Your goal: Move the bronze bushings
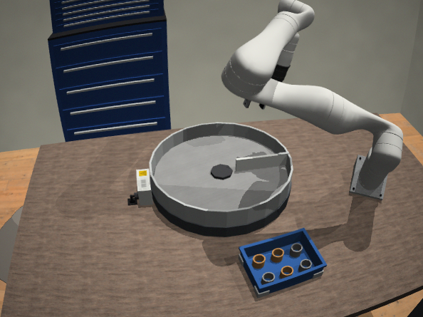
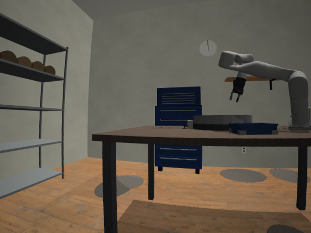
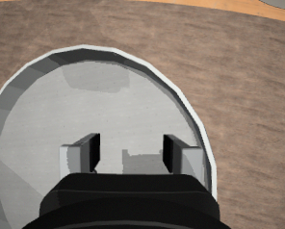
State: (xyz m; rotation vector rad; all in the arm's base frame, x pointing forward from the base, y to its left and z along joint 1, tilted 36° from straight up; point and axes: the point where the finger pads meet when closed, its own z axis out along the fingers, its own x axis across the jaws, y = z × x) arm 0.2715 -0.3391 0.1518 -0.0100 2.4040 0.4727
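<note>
My pincer [image 1: 254,105] [image 2: 234,100] [image 3: 131,147] is spread open with nothing between its fingers. In the exterior view I hold it right of centre, fingers pointing down and a little tilted, above the height of the turntable [image 1: 221,219] [image 2: 222,122] [image 3: 212,164]. In my wrist view the turntable's grey disc [image 1: 192,159] [image 3: 43,120] lies beyond my fingertips, ringed by its raised wall.

From the top I see the dark hub [image 1: 221,172] at the disc's middle, with a straight divider [image 1: 261,162] running from near it to the wall on the right. No bushing stands on the disc.

The blue crate [image 1: 285,281] [image 2: 253,129] sits on the tabletop [image 1: 107,248] [image 2: 157,135] [image 3: 250,91], at the lower right of the top frame. It holds all three bronze bushings: two in the upper row, at left [image 1: 258,266] and middle [image 1: 278,259], one in the lower row's middle [image 1: 286,275]. Three steel bushings share it: upper right, lower left and lower right.
</note>
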